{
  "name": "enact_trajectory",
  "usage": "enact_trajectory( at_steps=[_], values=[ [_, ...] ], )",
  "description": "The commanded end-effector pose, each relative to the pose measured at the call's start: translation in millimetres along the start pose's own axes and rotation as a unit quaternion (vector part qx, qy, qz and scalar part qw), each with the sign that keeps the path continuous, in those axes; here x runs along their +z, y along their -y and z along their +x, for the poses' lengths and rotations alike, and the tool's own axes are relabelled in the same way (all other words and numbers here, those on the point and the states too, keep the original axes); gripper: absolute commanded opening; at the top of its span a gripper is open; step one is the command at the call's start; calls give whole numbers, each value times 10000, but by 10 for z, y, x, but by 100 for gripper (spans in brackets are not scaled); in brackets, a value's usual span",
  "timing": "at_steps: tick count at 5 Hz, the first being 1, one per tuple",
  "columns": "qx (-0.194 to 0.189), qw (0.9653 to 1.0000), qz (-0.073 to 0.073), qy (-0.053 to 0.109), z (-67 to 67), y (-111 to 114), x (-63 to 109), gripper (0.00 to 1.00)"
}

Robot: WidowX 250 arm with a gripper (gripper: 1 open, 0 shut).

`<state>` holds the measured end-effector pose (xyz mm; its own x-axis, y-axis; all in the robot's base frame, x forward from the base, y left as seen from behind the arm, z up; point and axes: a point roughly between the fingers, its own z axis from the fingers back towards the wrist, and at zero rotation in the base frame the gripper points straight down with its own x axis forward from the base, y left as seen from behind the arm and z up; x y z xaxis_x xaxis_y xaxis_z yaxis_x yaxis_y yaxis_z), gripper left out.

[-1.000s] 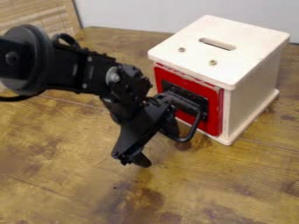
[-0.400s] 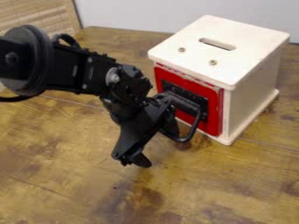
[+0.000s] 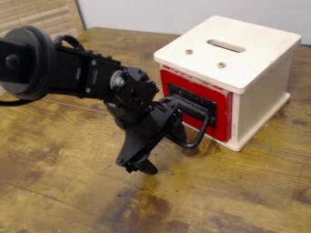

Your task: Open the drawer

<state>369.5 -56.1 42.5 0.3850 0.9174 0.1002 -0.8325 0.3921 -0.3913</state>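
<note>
The drawer (image 3: 180,78) is the red front of a cream-white cube box (image 3: 261,77) at the right. It carries a black plate and a large black loop handle (image 3: 198,135) that sticks out toward the lower left. The red front looks about level with the box face. My black gripper (image 3: 142,157) points steeply down at the table just left of the handle, and its jaws stand open with nothing between them. The hand's body crosses in front of the handle's left part, so I cannot tell whether a finger touches the loop.
The box top has a slot (image 3: 225,44) and two small screws. The wooden table (image 3: 73,196) is worn and stained. A light slatted panel (image 3: 36,14) stands at the back left, and my bulky black arm (image 3: 49,64) covers the left middle.
</note>
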Motion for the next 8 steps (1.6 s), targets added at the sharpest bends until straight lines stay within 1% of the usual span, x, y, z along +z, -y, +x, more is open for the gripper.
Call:
enact_trajectory(
  at_steps=[1,8],
  values=[
    [91,9999,-33,143,142,-11,116,100],
    [337,9991,-8,271,238,-27,160,100]
  ],
)
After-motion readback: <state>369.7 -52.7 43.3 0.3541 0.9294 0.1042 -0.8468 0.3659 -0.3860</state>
